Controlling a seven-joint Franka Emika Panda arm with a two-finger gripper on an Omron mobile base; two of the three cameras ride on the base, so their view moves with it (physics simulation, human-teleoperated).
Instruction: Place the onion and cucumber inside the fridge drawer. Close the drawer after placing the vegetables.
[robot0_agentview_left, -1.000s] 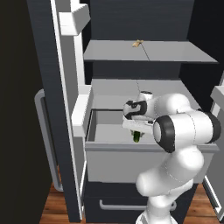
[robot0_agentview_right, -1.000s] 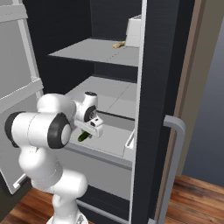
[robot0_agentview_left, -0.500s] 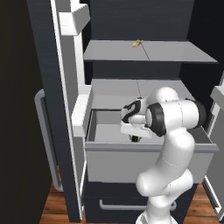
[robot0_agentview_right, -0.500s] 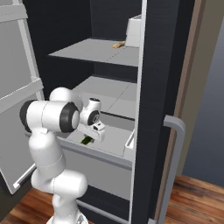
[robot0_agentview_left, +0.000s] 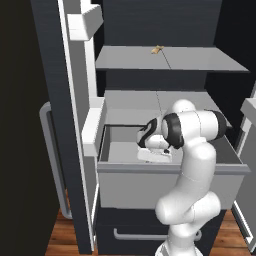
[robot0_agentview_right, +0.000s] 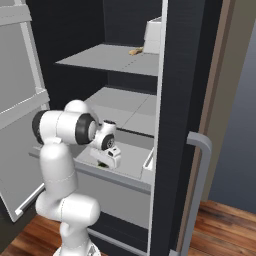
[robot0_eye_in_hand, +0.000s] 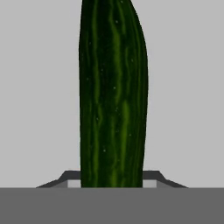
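Tool (robot0_agentview_left: 150, 155) clamped on cucumber (robot0_eye_in_hand: 113, 96), low inside open fridge drawer (robot0_agentview_left: 170, 187) | I judge release, onion and closing are left; onion not located.

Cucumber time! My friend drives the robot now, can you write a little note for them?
Gripper: shut on the cucumber, low inside the open fridge drawer.
Cucumber: held between the fingers, pointing away from the hand, just above the drawer floor.
Onion: can't spot it from here, so check where it is.
Done: drawer is open, cucumber carried into it.
Left: let go of the cucumber, lift the arm out, make sure the onion is in, then push the drawer shut.
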